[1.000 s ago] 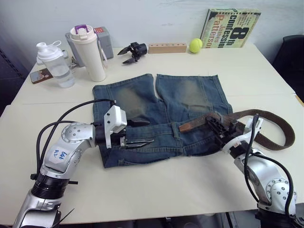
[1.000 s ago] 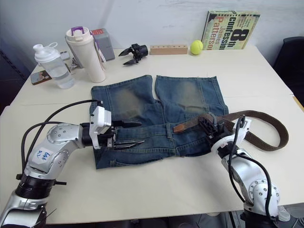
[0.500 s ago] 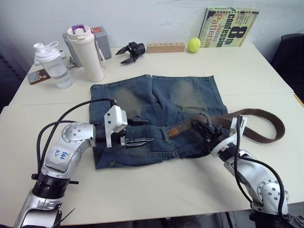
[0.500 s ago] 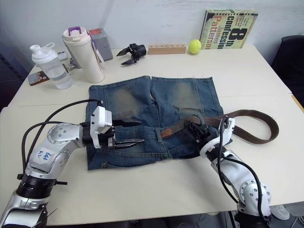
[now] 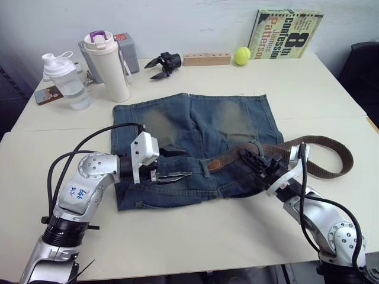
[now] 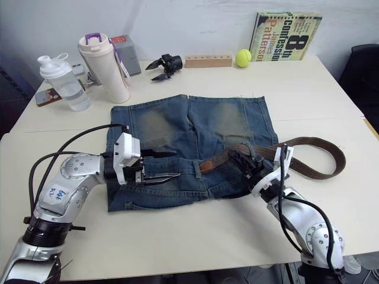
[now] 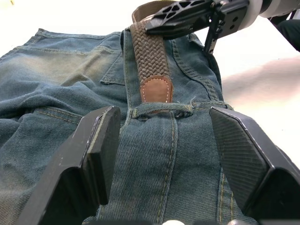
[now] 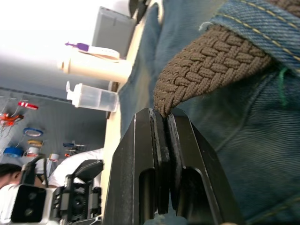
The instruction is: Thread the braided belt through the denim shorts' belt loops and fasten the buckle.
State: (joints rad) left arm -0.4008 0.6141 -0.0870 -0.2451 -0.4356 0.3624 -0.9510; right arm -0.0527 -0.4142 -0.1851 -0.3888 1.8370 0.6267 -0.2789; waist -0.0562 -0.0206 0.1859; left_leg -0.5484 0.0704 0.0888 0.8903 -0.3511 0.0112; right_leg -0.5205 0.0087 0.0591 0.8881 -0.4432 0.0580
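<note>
**Belt nipped by right pincer, tan tip short of a loop**

Right gripper [image 5: 253, 161] clamped tight on the braided belt [image 5: 323, 155], fingers [image 8: 161, 154] pressed together with the brown weave pinched between them, over the waistband of the denim shorts [image 5: 195, 139]. Ahead of that pincer, toward the left one: the belt's tan leather tip [image 7: 156, 89] lying flat on the denim, its rounded end just touching a belt loop [image 7: 161, 110] that runs crosswise in front of it, not yet passed under. Behind the right pincer: the rest of the belt curving away in a wide loop across the bare table [image 5: 195, 242], off the right side of the shorts. Buckle not made out.

Left gripper [image 5: 172, 164] spread wide, holding nothing, hovering low over the waistband on the far side of that same loop, pointing toward the right pincer; one finger [image 7: 96, 150] on each side of the loop and tip in the wrist view, both clear of the cloth there. Shorts spread flat, legs pointing away from both pincers, yellowed patches on each leg.

Beyond the shorts, well apart from either pincer, along the table's far edge: a clear shaker bottle [image 5: 64, 80], a white tumbler with purple lid [image 5: 109, 65], a grey box [image 5: 127, 50], a spare black gripper part [image 5: 164, 63], a wooden block [image 5: 206, 59], a yellow ball [image 5: 241, 55], and a book [image 5: 286, 34] propped against the wall.
</note>
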